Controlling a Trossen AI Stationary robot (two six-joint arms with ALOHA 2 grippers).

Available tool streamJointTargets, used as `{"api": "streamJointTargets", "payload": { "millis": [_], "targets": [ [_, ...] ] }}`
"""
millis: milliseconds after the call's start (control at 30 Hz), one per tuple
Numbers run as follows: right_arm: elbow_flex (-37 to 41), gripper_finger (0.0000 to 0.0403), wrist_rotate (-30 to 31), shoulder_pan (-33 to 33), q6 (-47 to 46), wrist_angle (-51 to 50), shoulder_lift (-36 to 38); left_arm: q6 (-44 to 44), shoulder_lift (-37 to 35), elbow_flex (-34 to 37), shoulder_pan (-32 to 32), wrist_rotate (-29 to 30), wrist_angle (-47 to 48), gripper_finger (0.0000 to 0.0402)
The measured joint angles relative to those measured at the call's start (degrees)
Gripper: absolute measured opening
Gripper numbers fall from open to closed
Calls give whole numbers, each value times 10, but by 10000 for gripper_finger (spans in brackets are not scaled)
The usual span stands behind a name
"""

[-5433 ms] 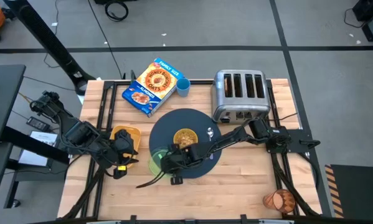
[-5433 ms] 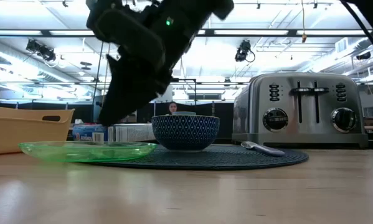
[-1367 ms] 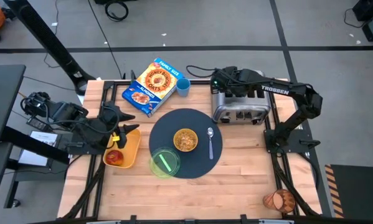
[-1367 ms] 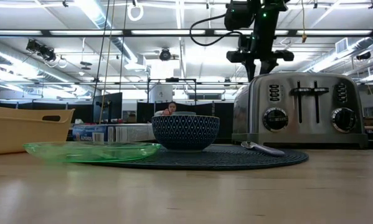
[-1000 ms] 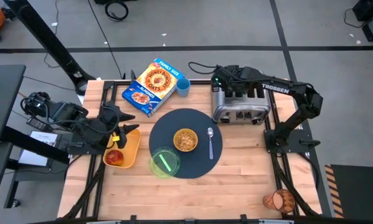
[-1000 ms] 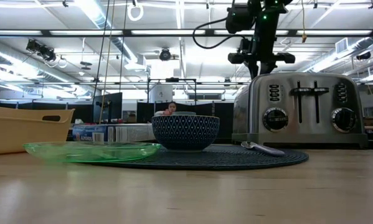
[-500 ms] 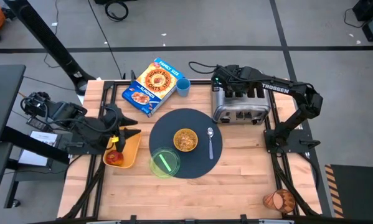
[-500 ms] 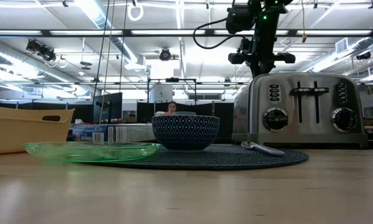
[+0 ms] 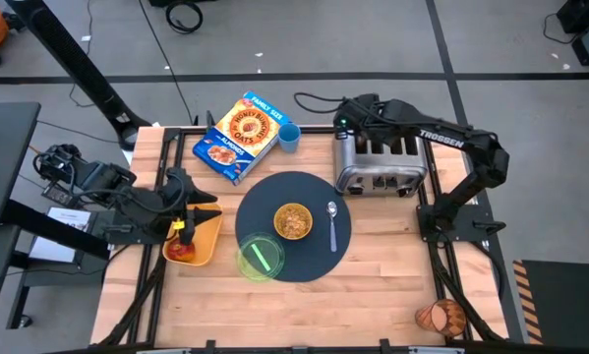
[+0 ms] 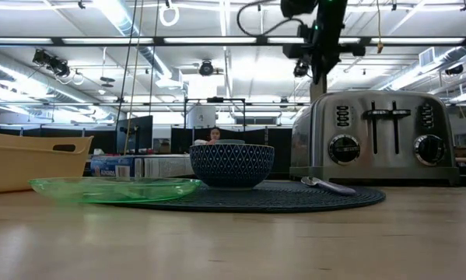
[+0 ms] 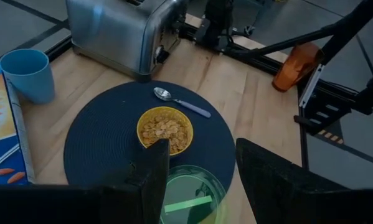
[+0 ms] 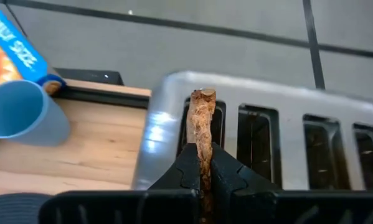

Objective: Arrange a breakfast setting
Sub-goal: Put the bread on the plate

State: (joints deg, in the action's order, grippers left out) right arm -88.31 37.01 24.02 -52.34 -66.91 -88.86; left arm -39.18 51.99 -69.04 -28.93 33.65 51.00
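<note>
**Toast slice gripped on edge above the toaster's end slot**

The right gripper (image 12: 203,163) has its fingers closed tight on the toast slice (image 12: 202,118), pinching it by its two flat faces. The slice stands on edge, thin side toward the wrist camera, its long axis running straight out from the fingertips. It sits over the end slot of the chrome toaster (image 9: 378,153) nearest the small blue cup (image 9: 289,137); whether its lower end is inside the slot I cannot tell. In the high view this gripper (image 9: 351,126) hangs over the toaster at about 1 o'clock from the round mat (image 9: 274,202).

On the mat, the cereal bowl (image 9: 293,221) sits near the centre. The spoon (image 9: 332,223) lies at 3 o'clock from it, its length running 12 to 6 with the bowl end at 12. The green plate (image 9: 260,258) overlaps the mat's edge at 7 o'clock.

The left gripper (image 9: 192,215) hovers with fingers partly open and empty over the yellow tray (image 9: 204,241) at 9 o'clock, where the red apple (image 9: 179,249) lies.
</note>
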Motion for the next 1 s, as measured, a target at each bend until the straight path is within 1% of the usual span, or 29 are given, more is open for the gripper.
{"api": "streamJointTargets", "payload": {
  "millis": [267,467,600,733,833,1000],
  "targets": [
    [-105,13,40,-56,33,-47,1,7,-8,0,0,-1,1,192],
    [-166,13,56,-136,77,-40,1,14,-24,0,0,-4,10,192],
    [-171,13,55,-204,106,-9,1,11,-42,0,0,-22,33,192],
    [-164,13,55,-275,111,35,0,-4,-59,0,0,-36,50,192],
    [-154,13,55,-325,130,89,0,-22,-65,0,0,-40,62,192],
    [-136,12,55,-396,190,200,-9,-45,-62,0,0,-40,85,192]
  ]
}}
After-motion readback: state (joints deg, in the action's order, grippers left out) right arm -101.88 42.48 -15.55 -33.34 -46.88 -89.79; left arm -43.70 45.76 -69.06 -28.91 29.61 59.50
